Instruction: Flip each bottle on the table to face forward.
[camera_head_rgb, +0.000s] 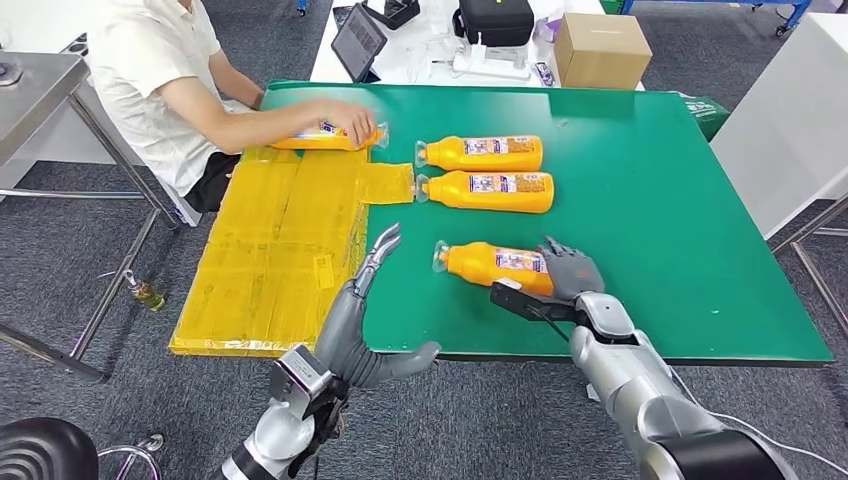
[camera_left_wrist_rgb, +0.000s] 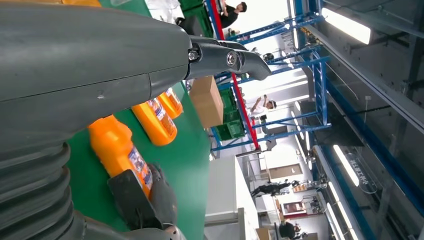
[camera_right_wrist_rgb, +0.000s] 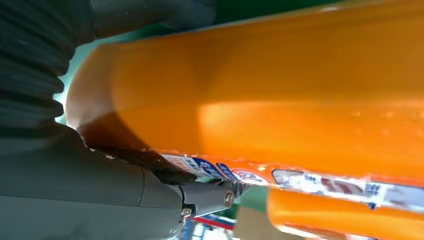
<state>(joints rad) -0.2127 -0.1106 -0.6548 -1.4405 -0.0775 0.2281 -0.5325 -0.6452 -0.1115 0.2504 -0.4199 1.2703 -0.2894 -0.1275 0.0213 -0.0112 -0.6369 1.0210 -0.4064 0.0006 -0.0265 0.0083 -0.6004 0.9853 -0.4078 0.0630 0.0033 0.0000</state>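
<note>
Three orange bottles lie on their sides on the green table (camera_head_rgb: 650, 200), caps toward the left. The nearest bottle (camera_head_rgb: 490, 265) (camera_right_wrist_rgb: 280, 100) has its base end in my right hand (camera_head_rgb: 570, 270), whose fingers and thumb (camera_right_wrist_rgb: 210, 197) close around it. Two more bottles (camera_head_rgb: 480, 153) (camera_head_rgb: 487, 190) lie side by side farther back. My left hand (camera_head_rgb: 375, 262) hovers left of the nearest bottle with fingers stretched out, holding nothing. The left wrist view shows the near bottle (camera_left_wrist_rgb: 120, 152) and my right hand (camera_left_wrist_rgb: 145, 200) at its base.
A seated person at the table's far left holds a fourth orange bottle (camera_head_rgb: 325, 137) down on yellow sheets (camera_head_rgb: 270, 250). A cardboard box (camera_head_rgb: 600, 50), tablet (camera_head_rgb: 358, 40) and black case (camera_head_rgb: 495, 20) sit on a white table behind. Another white table (camera_head_rgb: 780, 120) stands at right.
</note>
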